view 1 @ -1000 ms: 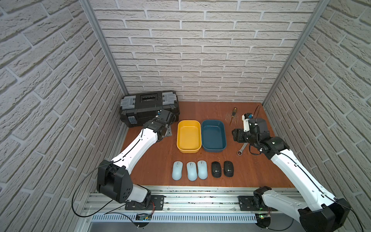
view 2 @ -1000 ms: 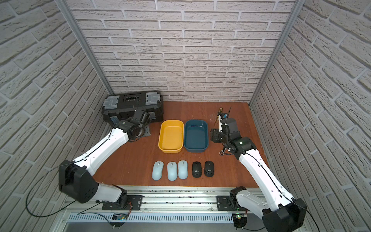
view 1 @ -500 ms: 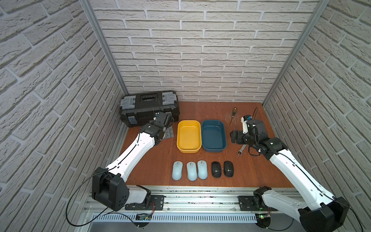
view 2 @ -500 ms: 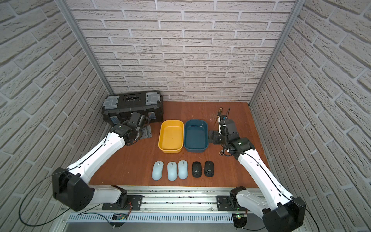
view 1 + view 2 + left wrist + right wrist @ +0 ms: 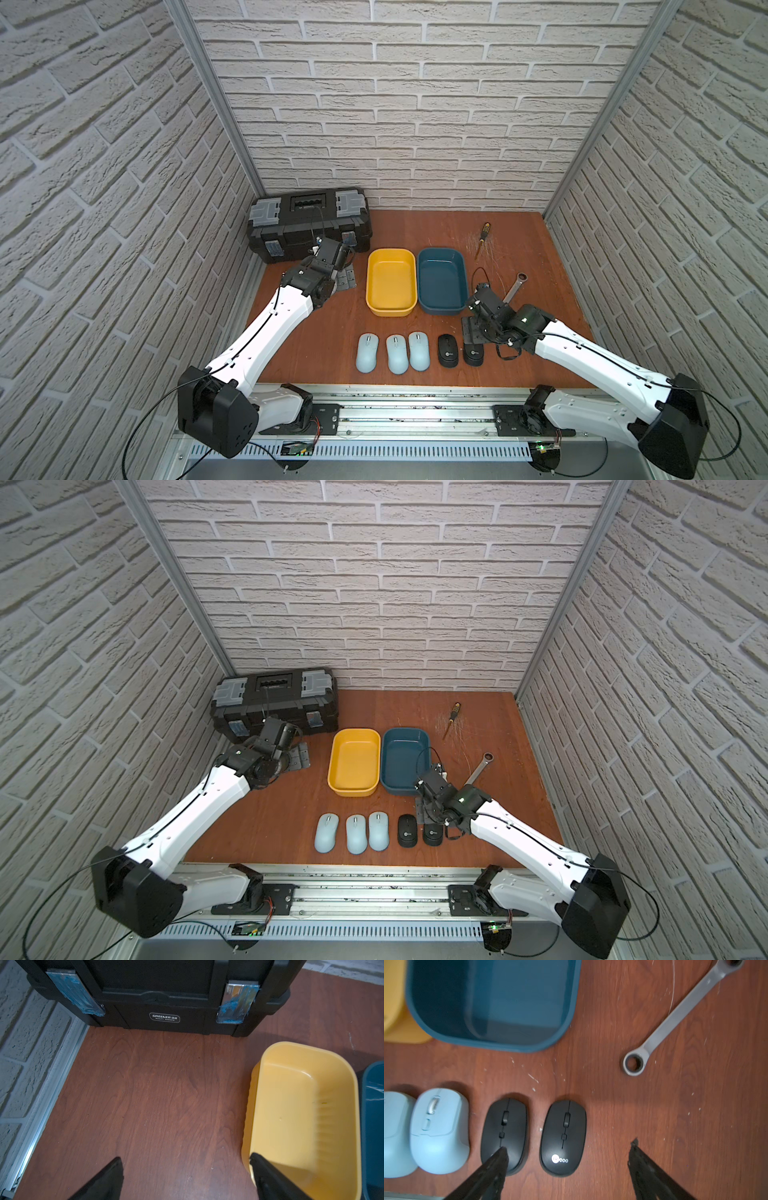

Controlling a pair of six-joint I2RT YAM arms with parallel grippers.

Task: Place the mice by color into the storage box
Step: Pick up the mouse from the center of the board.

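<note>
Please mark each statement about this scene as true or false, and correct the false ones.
1. Five mice lie in one row on the table. True: three pale blue mice and two black mice.
2. The yellow bin holds one mouse. False: it is empty.
3. The right gripper is open. True.
4. The wrench lies inside the blue bin. False: it lies on the table beside it.
5. The left gripper holds a mouse. False: it is open and empty.
</note>
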